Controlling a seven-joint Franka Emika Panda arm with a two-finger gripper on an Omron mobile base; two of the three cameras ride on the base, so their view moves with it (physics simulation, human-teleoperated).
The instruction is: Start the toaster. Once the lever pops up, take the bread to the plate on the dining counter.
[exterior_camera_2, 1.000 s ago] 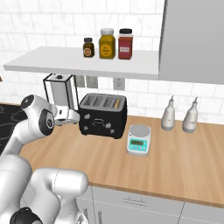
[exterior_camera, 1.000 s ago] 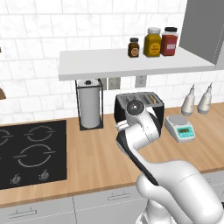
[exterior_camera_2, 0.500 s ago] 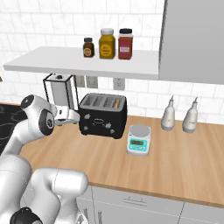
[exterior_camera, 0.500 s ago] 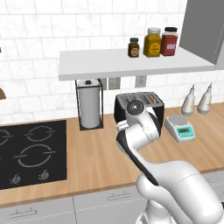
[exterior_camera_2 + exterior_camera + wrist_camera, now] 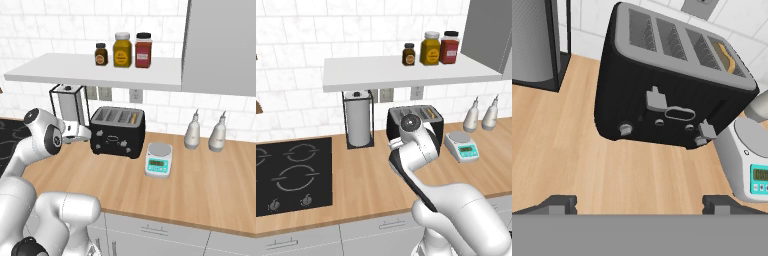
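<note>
Nothing has shifted since the earlier frames: arm, toaster and the rest stand exactly as before. Nearest, at the bottom of the hand view, the gripper (image 5: 640,204) has its two dark fingertips (image 5: 558,204) spread as wide as they go, holding nothing, above bare wooden counter (image 5: 557,145). Beyond them, in the middle of the frame, the black toaster (image 5: 672,85) faces the camera, its grey levers and knobs on the front. The bread (image 5: 726,56) sits in the rightmost slot, at the upper right. A white kitchen scale (image 5: 747,162) stands just beside the toaster at the right edge, and a paper towel holder (image 5: 537,42) fills the upper left corner.
</note>
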